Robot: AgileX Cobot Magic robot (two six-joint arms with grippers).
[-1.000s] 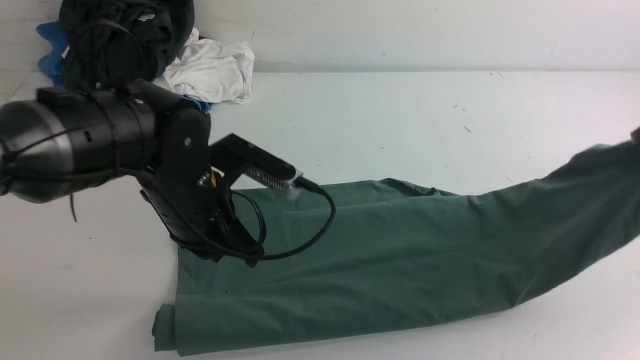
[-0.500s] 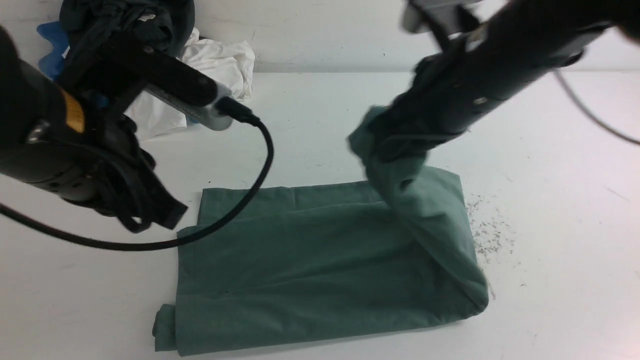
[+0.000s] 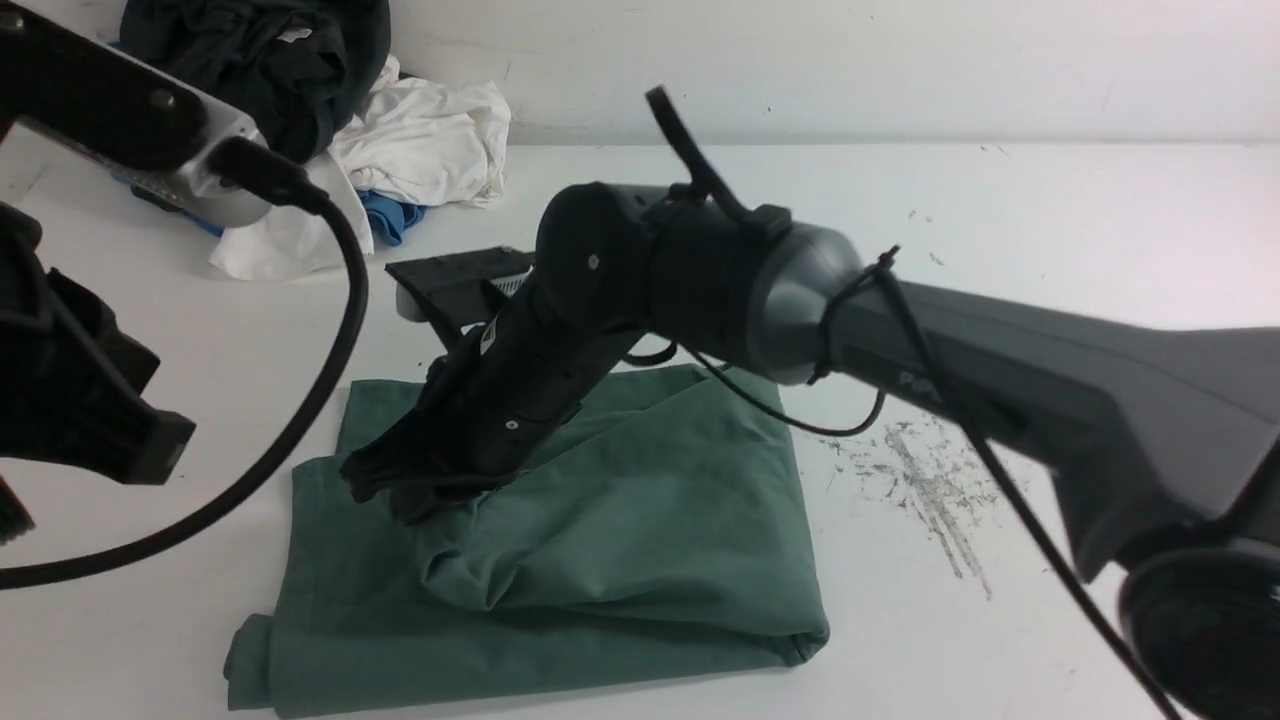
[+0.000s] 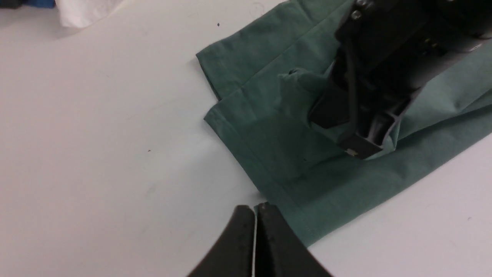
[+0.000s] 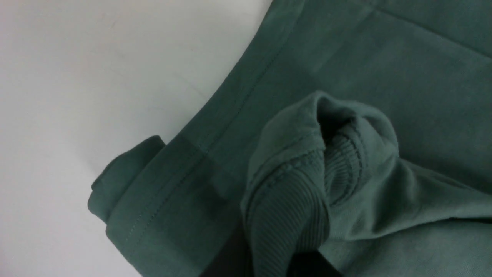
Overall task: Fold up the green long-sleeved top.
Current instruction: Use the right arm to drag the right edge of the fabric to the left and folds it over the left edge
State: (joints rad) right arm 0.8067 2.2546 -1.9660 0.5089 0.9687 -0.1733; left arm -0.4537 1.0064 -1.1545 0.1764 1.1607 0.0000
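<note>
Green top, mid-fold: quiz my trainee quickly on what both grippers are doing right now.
1. True or false: the left gripper is clamped on the green long-sleeved top.
2. The right gripper pinches: A) the top's ribbed edge, B) a white garment, C) nothing.
3. Fill in: the pile of other clothes lies at the table's far ____ corner.
Key: 1 false, it is shut but empty; 2 A; 3 left.

Front cam looks forward-down over desk [image 3: 1000,220]; left wrist cam near, right wrist cam very close; all share green top [image 3: 650,520] left edge.
</note>
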